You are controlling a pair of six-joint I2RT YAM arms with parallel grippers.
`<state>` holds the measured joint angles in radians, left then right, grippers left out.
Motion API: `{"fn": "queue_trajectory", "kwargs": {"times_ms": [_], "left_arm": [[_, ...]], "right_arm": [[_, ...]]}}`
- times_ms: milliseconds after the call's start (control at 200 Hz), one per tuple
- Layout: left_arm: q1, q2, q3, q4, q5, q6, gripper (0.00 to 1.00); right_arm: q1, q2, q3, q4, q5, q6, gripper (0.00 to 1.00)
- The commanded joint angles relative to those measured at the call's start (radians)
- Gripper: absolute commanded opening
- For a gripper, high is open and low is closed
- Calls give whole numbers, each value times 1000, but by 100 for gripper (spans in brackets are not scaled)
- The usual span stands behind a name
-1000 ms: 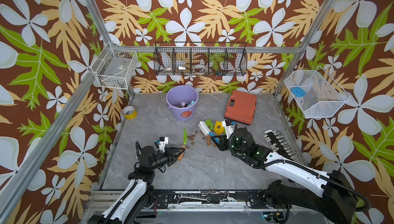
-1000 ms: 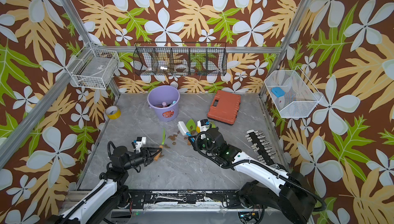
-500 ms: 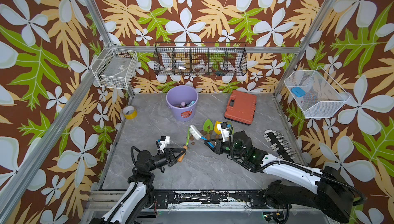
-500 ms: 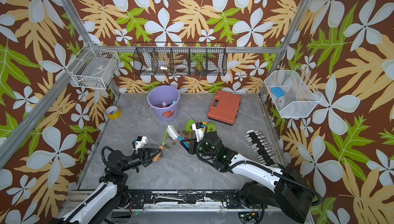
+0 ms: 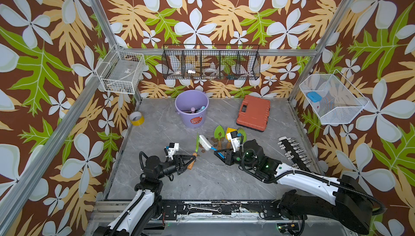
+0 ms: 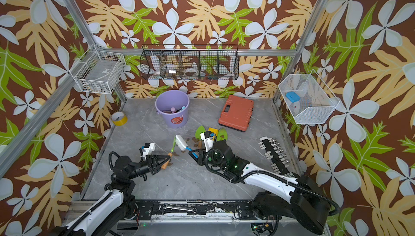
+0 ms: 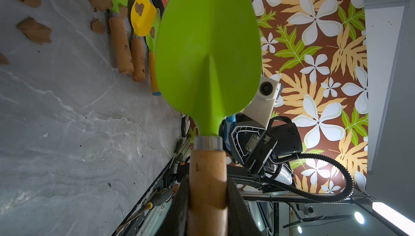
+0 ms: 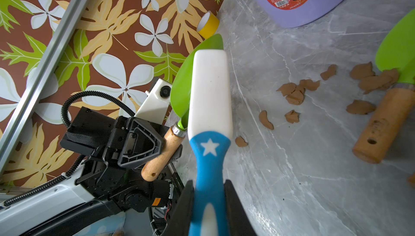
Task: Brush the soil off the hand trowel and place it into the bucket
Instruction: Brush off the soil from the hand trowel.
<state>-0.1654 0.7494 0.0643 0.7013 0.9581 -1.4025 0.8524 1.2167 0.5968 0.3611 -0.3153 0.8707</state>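
The hand trowel has a green blade and a wooden handle. My left gripper is shut on the handle and holds the blade on edge above the table. In the left wrist view the blade face shows no soil. My right gripper is shut on the blue handle of a white brush, whose head lies right beside the blade. Brown soil clumps lie on the table to the right of the brush, seen too in the right wrist view as soil. The lilac bucket stands at the back.
Three more trowels, green, yellow and green, lie by the soil. An orange-red tool case lies at the back right, a yellow tape roll at the left wall, a socket rail at the right.
My right gripper has swung the brush left, away from the lying trowels, to beside the held trowel's blade. The left gripper has shifted only slightly with the trowel.
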Motion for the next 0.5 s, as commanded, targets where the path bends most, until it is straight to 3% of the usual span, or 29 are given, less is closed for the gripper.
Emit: {"fn": "queue_trajectory", "kwargs": {"times_ms": [0, 160, 360, 450, 495], "left_arm": [[1, 2, 16, 35, 14, 16, 0], [0, 1, 21, 20, 13, 21, 0], [0, -22, 70, -191, -14, 158, 0], [-1, -16, 199, -615, -131, 430, 0], [-8, 14, 287, -868, -274, 578, 0]], "right_arm": [[6, 45, -2, -7, -25, -16, 0], [4, 67, 6, -72, 63, -53, 0], [-4, 7, 46, -200, 190, -90, 0], [-3, -21, 65, -250, 232, -116, 0], [-2, -54, 76, -270, 261, -142, 0]]}}
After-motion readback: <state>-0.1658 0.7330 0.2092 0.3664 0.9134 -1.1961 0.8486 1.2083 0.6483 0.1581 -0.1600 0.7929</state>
